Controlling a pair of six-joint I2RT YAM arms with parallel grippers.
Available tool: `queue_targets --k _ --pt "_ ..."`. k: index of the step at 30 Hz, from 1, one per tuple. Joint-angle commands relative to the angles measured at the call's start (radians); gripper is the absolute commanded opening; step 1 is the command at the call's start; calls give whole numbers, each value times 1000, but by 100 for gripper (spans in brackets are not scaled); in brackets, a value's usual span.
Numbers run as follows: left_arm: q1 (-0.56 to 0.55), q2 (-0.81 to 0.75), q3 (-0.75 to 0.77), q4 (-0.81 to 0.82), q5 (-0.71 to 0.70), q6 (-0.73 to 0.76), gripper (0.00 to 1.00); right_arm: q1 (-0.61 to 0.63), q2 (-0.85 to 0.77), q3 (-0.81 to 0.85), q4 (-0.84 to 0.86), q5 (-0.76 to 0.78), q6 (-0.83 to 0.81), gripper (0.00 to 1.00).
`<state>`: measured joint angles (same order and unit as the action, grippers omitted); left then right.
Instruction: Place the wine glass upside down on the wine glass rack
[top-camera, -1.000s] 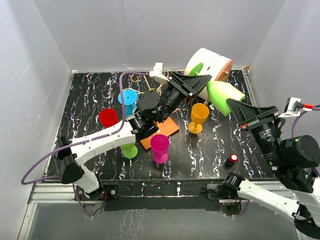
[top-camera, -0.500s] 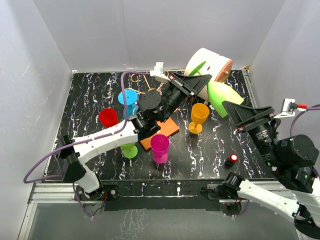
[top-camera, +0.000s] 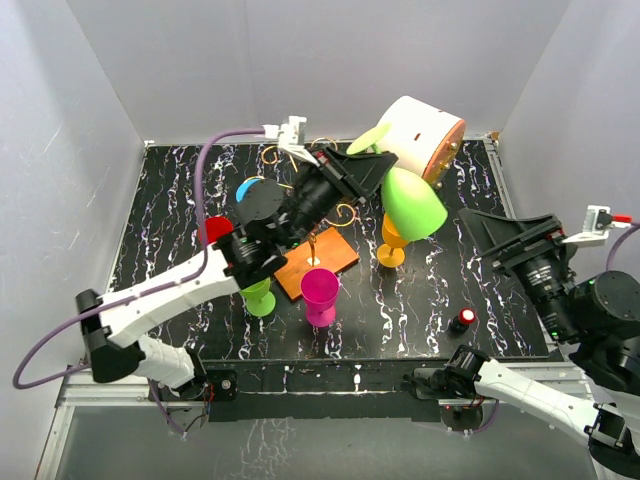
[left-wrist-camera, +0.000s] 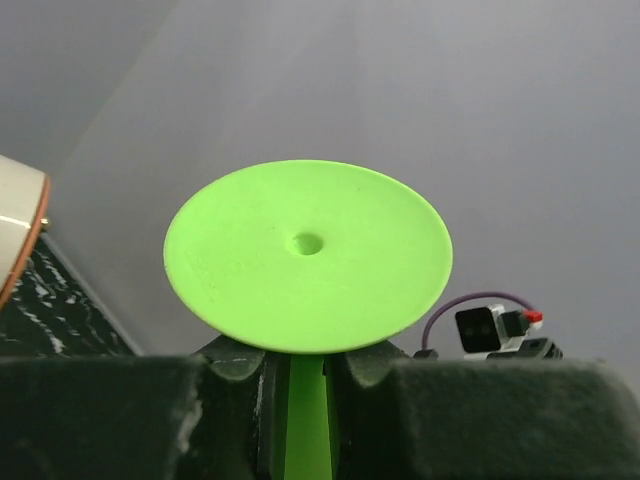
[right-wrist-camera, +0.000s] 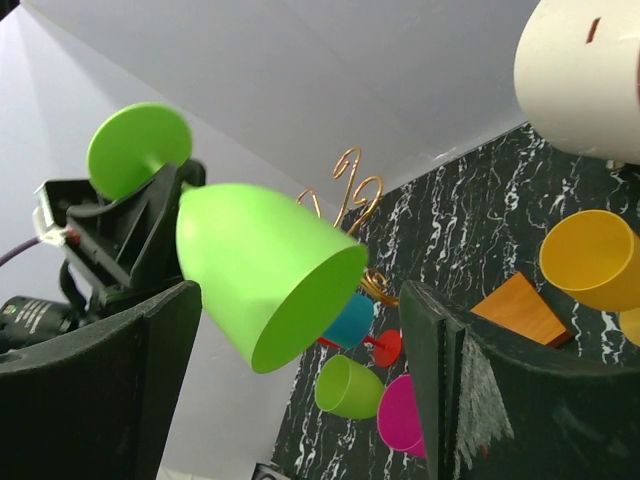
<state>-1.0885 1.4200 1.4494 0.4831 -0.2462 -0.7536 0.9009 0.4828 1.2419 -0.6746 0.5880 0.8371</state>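
near the rack (top-camera: 335, 258), wine glass (top-camera: 412, 205) slants, rim seemingly lowest, foot uppermost.

My tabletop (top-camera: 175, 205) carries: rack (top-camera: 324, 262), cylinder (top-camera: 425, 130), knob (top-camera: 463, 320), magenta glass (top-camera: 320, 292), orange glass (top-camera: 392, 246), green glass (top-camera: 259, 299), red glass (top-camera: 212, 232), blue glass (top-camera: 246, 189).

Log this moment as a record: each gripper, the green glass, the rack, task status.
left gripper: shut on the green wine glass, at its stem
right gripper: open, empty, apart from the glass
green wine glass: airborne, tilted, mouth angled downward
wine glass rack: on the table, under the left arm
task status: glass not yet on rack
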Motion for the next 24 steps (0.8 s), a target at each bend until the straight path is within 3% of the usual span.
queue_targets --k 1,10,21,24 --pt "-2 -143 -53 -93 44 250 0 1 -14 93 -97 72 -13 79" --pt "-2 -245 -126 -184 335 431 0 1 115 213 -127 -59 74 79" --pt "-3 -386 -158 -492 309 623 0 1 233 288 -88 -264 89 79" --pt "-2 -452 -217 -489 252 669 0 2 268 300 -60 -316 79 79"
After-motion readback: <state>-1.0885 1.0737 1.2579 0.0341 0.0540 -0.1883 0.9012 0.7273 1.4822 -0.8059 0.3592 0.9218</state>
